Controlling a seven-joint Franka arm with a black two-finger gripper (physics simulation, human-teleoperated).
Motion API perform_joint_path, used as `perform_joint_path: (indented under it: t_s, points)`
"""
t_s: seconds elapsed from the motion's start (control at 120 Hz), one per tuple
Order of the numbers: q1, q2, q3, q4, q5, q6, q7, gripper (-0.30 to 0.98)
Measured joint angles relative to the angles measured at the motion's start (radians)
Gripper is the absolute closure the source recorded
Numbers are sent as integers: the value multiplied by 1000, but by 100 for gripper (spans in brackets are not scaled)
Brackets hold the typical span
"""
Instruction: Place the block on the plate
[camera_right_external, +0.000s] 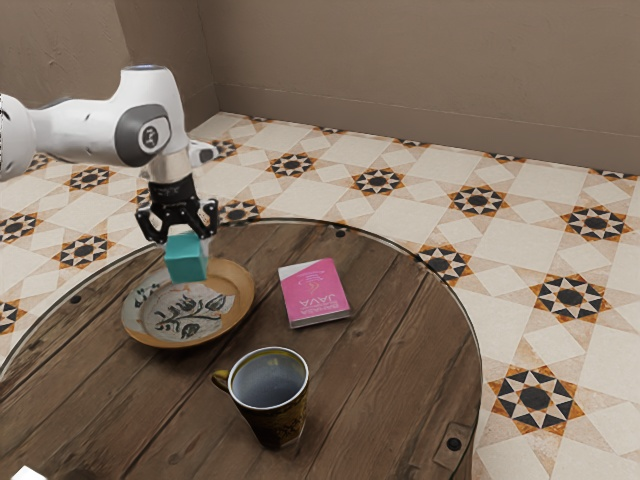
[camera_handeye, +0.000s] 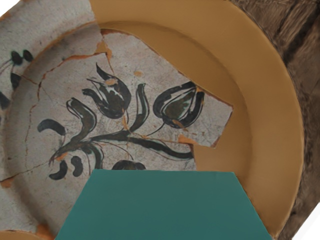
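The step in hand looks like the last stretch of the carry: the block (camera_right_external: 187, 258) hangs in the air over the plate (camera_right_external: 239, 288), and what remains is to lower it and let go. The gripper (camera_right_external: 185, 238) is clamped on the block, its two fingers closing on it from opposite sides. Taking the plate as a clock face in the exterior view, the block appears up by twelve; the wrist view has the painted well and the tan rim beneath the hand.

The next move probably calls for a small correction toward the middle of the well, then a slow, level descent until the block meets the plate, and only then a release. Set down too near the rim, it could tip on the slope.

The plate sits on a round table (camera_right_external: 400, 340) of dark, worn planks with round studs and a thin edge band. From the plate in the exterior view, a pink book (camera_right_external: 316, 292) lies at three o'clock and a mug (camera_right_external: 275, 400) stands between four and five, its handle pointing to about ten; both seem out of the way of a straight descent. Beyond, the floor (camera_right_external: 520, 250) is pale tile patterned with dark and orange stars, running to a plain brown wall (camera_right_external: 420, 80).
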Motion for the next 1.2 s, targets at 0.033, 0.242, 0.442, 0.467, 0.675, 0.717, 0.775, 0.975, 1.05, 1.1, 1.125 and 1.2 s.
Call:
perform_joint_path:
  t_s: [0.033,0.242,0.442,0.467,0.675,0.717,0.775,0.975,1.05,1.1,1.125,1.2]
  points:
    - [12,12,0,0,3,4,0,32]
    - [39,121,0,4,18,60,2,32]
    - [49,198,0,8,26,114,2,32]
    - [50,209,0,8,26,120,2,32]
    - [52,237,0,10,31,153,6,17]
    - [52,237,0,11,32,156,7,14]
    - [52,235,0,12,33,160,10,11]
    - [40,169,0,10,44,153,18,4]
    - [30,136,0,9,47,139,23,3]
    - [23,108,-1,9,48,125,27,2]
    - [20,95,-2,9,48,116,30,2]
    - [15,54,-15,9,49,83,39,1]
